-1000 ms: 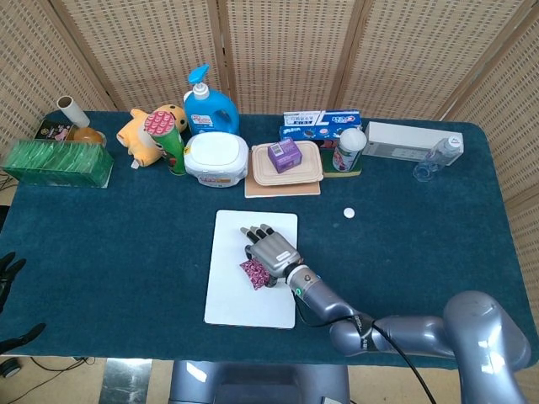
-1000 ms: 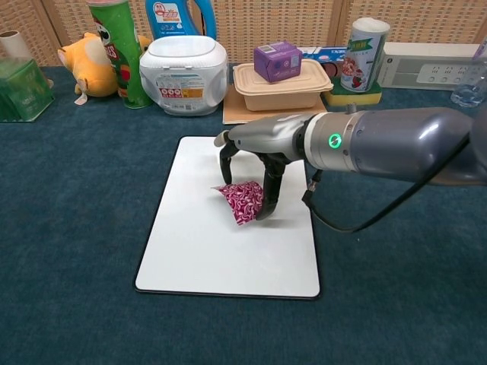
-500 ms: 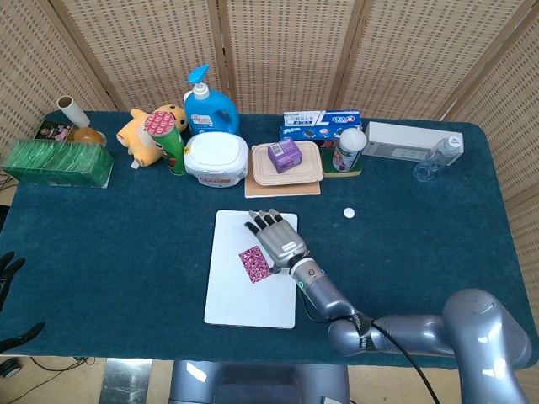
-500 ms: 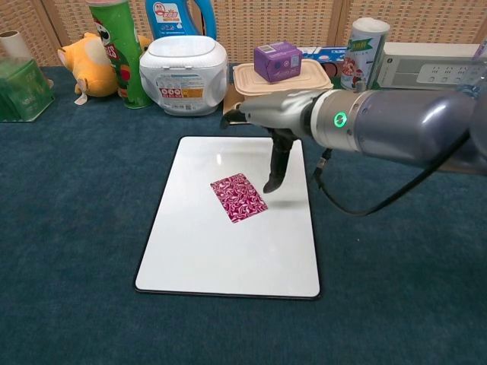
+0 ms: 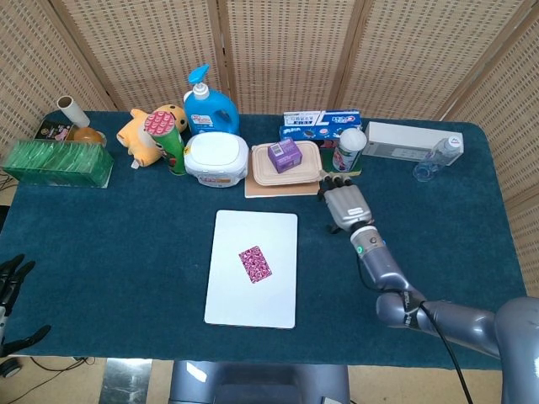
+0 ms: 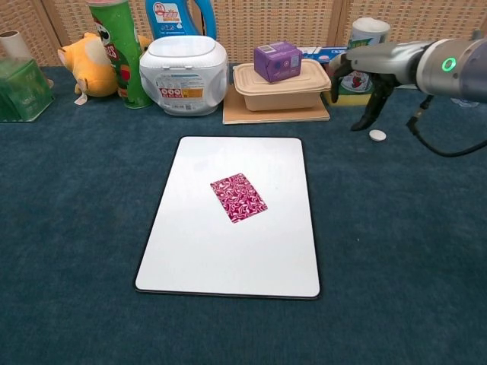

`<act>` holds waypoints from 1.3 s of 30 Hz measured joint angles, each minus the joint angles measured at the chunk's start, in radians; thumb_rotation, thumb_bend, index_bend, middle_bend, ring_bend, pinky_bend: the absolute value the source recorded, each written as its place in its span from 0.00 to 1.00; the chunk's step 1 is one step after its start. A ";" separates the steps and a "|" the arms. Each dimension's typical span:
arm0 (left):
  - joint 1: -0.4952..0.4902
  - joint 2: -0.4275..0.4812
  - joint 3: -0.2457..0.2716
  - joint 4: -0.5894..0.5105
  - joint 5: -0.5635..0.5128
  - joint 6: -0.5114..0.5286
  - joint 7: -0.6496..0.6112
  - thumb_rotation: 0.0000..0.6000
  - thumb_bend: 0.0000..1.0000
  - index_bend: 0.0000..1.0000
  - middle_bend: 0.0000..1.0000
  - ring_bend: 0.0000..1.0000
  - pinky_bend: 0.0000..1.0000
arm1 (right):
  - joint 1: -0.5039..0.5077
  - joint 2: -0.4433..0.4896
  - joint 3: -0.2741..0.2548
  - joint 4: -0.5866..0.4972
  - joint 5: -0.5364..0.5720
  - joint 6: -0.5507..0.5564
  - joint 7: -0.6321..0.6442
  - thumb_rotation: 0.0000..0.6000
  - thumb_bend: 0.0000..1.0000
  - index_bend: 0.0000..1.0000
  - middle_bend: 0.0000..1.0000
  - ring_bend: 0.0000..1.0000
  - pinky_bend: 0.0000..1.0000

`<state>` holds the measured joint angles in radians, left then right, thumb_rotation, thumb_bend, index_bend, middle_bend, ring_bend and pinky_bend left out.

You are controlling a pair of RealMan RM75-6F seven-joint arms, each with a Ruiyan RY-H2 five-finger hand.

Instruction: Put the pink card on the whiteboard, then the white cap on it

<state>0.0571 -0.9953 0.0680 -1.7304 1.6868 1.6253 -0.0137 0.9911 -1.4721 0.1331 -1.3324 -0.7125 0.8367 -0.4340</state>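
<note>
Currently the right robot hand [image 5: 344, 204] hovers over the desk [image 5: 126, 236] near its back row of items, fingers spread and pointing down, holding nothing; in the chest view the same robot hand [image 6: 367, 76] hangs just above and beside the white cap [image 6: 377, 135], with no clear contact visible. The white cap lies on the blue cloth to the right of the whiteboard [image 5: 227, 295], well apart from it; in the head view the cap is hidden under the hand. Pink card [image 5: 254, 263] lies flat near the middle of the whiteboard, slightly rotated; seen again in the chest view [image 6: 239, 197]. The left robot hand [image 5: 10, 286] shows only at the lower left edge of the head view, off the desk, dark fingers apart, empty. Behind the right hand: a tan lunch box [image 5: 286, 164] with a small purple carton [image 5: 284, 154] on top, a white-lidded can [image 5: 349, 149], and a blue-and-white box [image 5: 320, 124]. Further left: a white tub [image 5: 216, 156], a blue pump bottle [image 5: 208, 105], a green snack tube [image 5: 169, 139], a yellow plush toy [image 5: 143, 130], a green pack [image 5: 57, 162]. Far right: a white flat box [image 5: 404, 139] and a clear bottle [image 5: 438, 157].
</note>
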 measured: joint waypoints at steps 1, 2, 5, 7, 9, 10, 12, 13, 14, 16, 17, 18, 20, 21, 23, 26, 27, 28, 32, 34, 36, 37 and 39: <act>0.000 -0.002 0.001 -0.001 0.001 -0.001 0.006 1.00 0.01 0.00 0.00 0.00 0.02 | -0.011 -0.001 0.002 0.037 -0.003 -0.018 0.034 1.00 0.28 0.34 0.01 0.00 0.02; 0.000 -0.004 0.001 -0.002 0.002 -0.002 0.011 1.00 0.01 0.00 0.00 0.00 0.02 | -0.019 -0.002 0.004 0.065 -0.006 -0.034 0.060 1.00 0.28 0.34 0.01 0.00 0.02; 0.000 -0.009 -0.001 -0.005 -0.003 -0.005 0.026 1.00 0.01 0.00 0.00 0.00 0.02 | -0.042 -0.015 0.007 0.156 -0.025 -0.079 0.133 1.00 0.30 0.35 0.02 0.00 0.04; 0.000 -0.014 -0.003 -0.008 -0.008 -0.006 0.040 1.00 0.01 0.00 0.00 0.00 0.02 | -0.054 -0.030 0.007 0.217 -0.050 -0.106 0.165 1.00 0.30 0.36 0.02 0.00 0.05; -0.001 -0.016 -0.005 -0.011 -0.012 -0.009 0.044 1.00 0.01 0.00 0.00 0.00 0.02 | -0.064 -0.048 0.008 0.262 -0.072 -0.131 0.198 1.00 0.30 0.36 0.02 0.00 0.05; -0.002 -0.015 -0.006 -0.012 -0.014 -0.013 0.045 1.00 0.01 0.00 0.00 0.00 0.02 | -0.069 -0.062 0.009 0.290 -0.090 -0.147 0.221 1.00 0.30 0.36 0.02 0.00 0.05; -0.004 -0.014 -0.006 -0.013 -0.019 -0.017 0.042 1.00 0.01 0.00 0.00 0.00 0.02 | -0.077 -0.084 0.010 0.327 -0.118 -0.166 0.250 1.00 0.31 0.37 0.02 0.00 0.05; -0.005 -0.013 -0.008 -0.013 -0.023 -0.019 0.039 1.00 0.01 0.00 0.00 0.00 0.02 | -0.081 -0.099 0.012 0.347 -0.134 -0.177 0.269 1.00 0.30 0.37 0.02 0.00 0.05; -0.006 -0.012 -0.009 -0.013 -0.027 -0.020 0.037 1.00 0.01 0.00 0.00 0.00 0.02 | -0.084 -0.108 0.014 0.358 -0.145 -0.184 0.282 1.00 0.30 0.38 0.02 0.00 0.05; -0.006 -0.010 -0.011 -0.013 -0.031 -0.020 0.032 1.00 0.01 0.00 0.00 0.00 0.02 | -0.090 -0.123 0.020 0.374 -0.168 -0.193 0.308 1.00 0.30 0.38 0.02 0.00 0.06; -0.006 -0.010 -0.012 -0.013 -0.032 -0.020 0.031 1.00 0.01 0.00 0.00 0.00 0.02 | -0.092 -0.128 0.022 0.379 -0.177 -0.194 0.318 1.00 0.31 0.38 0.02 0.00 0.06; -0.007 -0.009 -0.012 -0.013 -0.033 -0.020 0.029 1.00 0.01 0.00 0.00 0.00 0.02 | -0.094 -0.133 0.025 0.383 -0.187 -0.195 0.327 1.00 0.31 0.39 0.03 0.00 0.07; -0.007 -0.007 -0.012 -0.012 -0.033 -0.020 0.024 1.00 0.01 0.00 0.00 0.00 0.02 | -0.096 -0.147 0.031 0.393 -0.212 -0.195 0.347 1.00 0.31 0.39 0.03 0.00 0.07; -0.006 -0.006 -0.012 -0.012 -0.032 -0.019 0.021 1.00 0.01 0.00 0.00 0.00 0.02 | -0.097 -0.154 0.034 0.400 -0.221 -0.195 0.355 1.00 0.31 0.39 0.03 0.00 0.07; -0.006 -0.005 -0.011 -0.010 -0.030 -0.016 0.016 1.00 0.01 0.00 0.00 0.00 0.02 | -0.097 -0.168 0.041 0.419 -0.237 -0.196 0.365 1.00 0.31 0.39 0.03 0.00 0.07; -0.004 -0.003 -0.011 -0.007 -0.026 -0.011 0.009 1.00 0.01 0.00 0.00 0.00 0.02 | -0.096 -0.181 0.045 0.442 -0.245 -0.202 0.365 1.00 0.31 0.40 0.03 0.00 0.07; -0.004 -0.003 -0.011 -0.007 -0.026 -0.011 0.007 1.00 0.01 0.00 0.00 0.00 0.02 | -0.096 -0.185 0.047 0.450 -0.246 -0.205 0.365 1.00 0.32 0.40 0.03 0.00 0.08; -0.004 -0.002 -0.011 -0.007 -0.027 -0.011 0.004 1.00 0.01 0.00 0.00 0.00 0.02 | -0.097 -0.191 0.049 0.459 -0.248 -0.210 0.364 1.00 0.32 0.40 0.03 0.00 0.08; -0.005 -0.001 -0.010 -0.007 -0.030 -0.015 -0.002 1.00 0.01 0.00 0.00 0.00 0.02 | -0.098 -0.200 0.053 0.482 -0.254 -0.225 0.361 1.00 0.33 0.41 0.03 0.00 0.09; -0.006 -0.001 -0.011 -0.008 -0.031 -0.017 -0.001 1.00 0.01 0.00 0.00 0.00 0.02 | -0.100 -0.202 0.055 0.488 -0.257 -0.231 0.361 1.00 0.33 0.41 0.03 0.00 0.09; -0.006 -0.001 -0.010 -0.009 -0.030 -0.017 0.002 1.00 0.01 0.00 0.00 0.00 0.02 | -0.102 -0.201 0.059 0.491 -0.260 -0.237 0.363 1.00 0.33 0.41 0.03 0.00 0.09; -0.006 -0.002 -0.010 -0.009 -0.029 -0.017 0.003 1.00 0.01 0.00 0.00 0.00 0.02 | -0.103 -0.200 0.061 0.492 -0.261 -0.240 0.364 1.00 0.33 0.41 0.03 0.00 0.10; -0.006 -0.002 -0.010 -0.010 -0.029 -0.017 0.004 1.00 0.01 0.00 0.00 0.00 0.02 | -0.104 -0.199 0.064 0.493 -0.262 -0.242 0.365 1.00 0.33 0.43 0.03 0.00 0.10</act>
<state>0.0512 -0.9972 0.0583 -1.7404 1.6575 1.6081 -0.0102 0.8875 -1.6714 0.1967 -0.8394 -0.9748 0.5943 -0.0689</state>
